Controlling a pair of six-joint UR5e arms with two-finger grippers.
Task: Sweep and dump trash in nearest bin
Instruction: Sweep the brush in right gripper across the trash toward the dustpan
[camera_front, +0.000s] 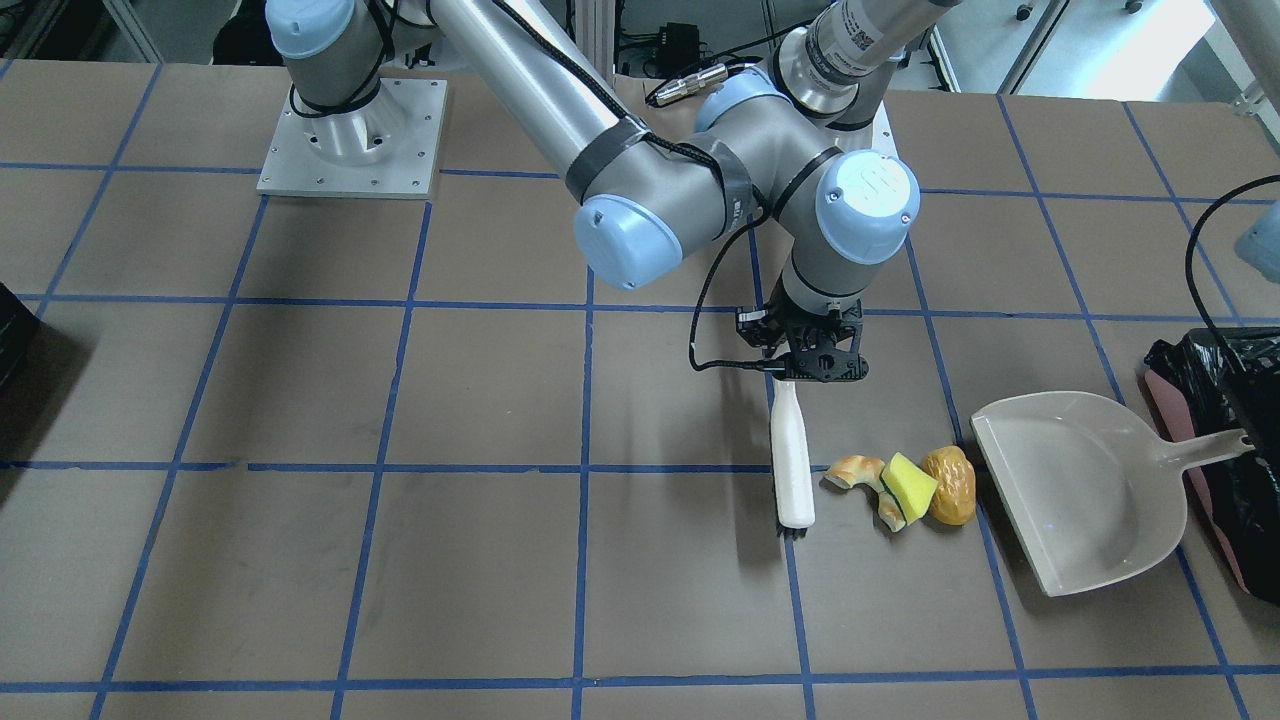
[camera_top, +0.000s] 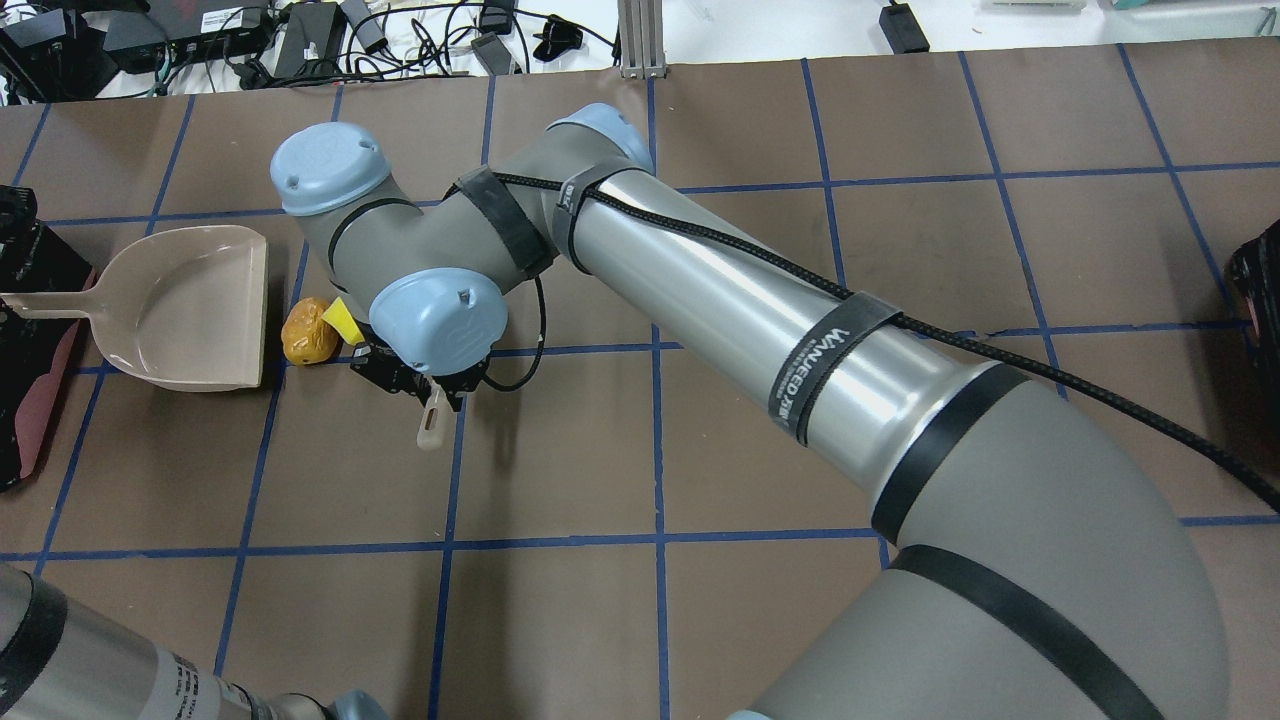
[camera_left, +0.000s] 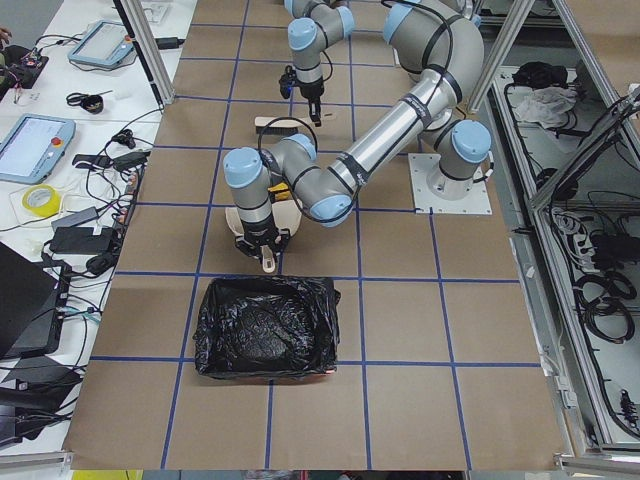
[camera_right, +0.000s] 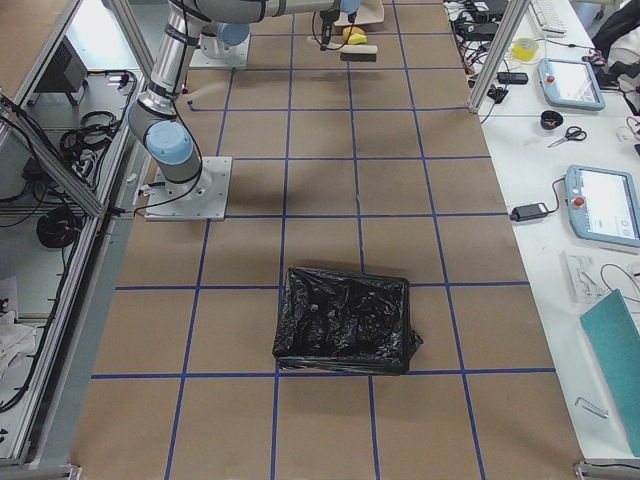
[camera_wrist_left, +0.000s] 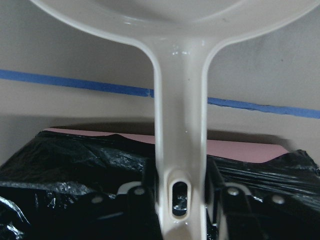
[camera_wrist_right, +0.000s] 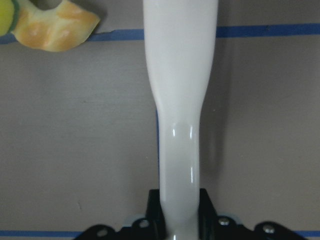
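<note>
Three pieces of trash lie in a row on the table: a curved tan-orange pastry bit (camera_front: 858, 472), a yellow-green wedge (camera_front: 910, 487) and a brown nut-like lump (camera_front: 950, 485). On one side of them stands a white brush (camera_front: 790, 460), its handle held in my shut right gripper (camera_front: 800, 375) (camera_wrist_right: 180, 210). On the other side lies the beige dustpan (camera_front: 1075, 490), its mouth facing the nut. My left gripper (camera_wrist_left: 180, 200) is shut on the dustpan handle, above the bin (camera_front: 1215, 440), which is pink-sided with a black bag and sits just beside the pan.
A second black-bagged container (camera_right: 345, 320) sits at the table's other end, seen at the edge (camera_top: 1260, 290) of the overhead view. My right arm (camera_top: 700, 270) stretches across the table's middle. Blue tape lines grid the brown surface.
</note>
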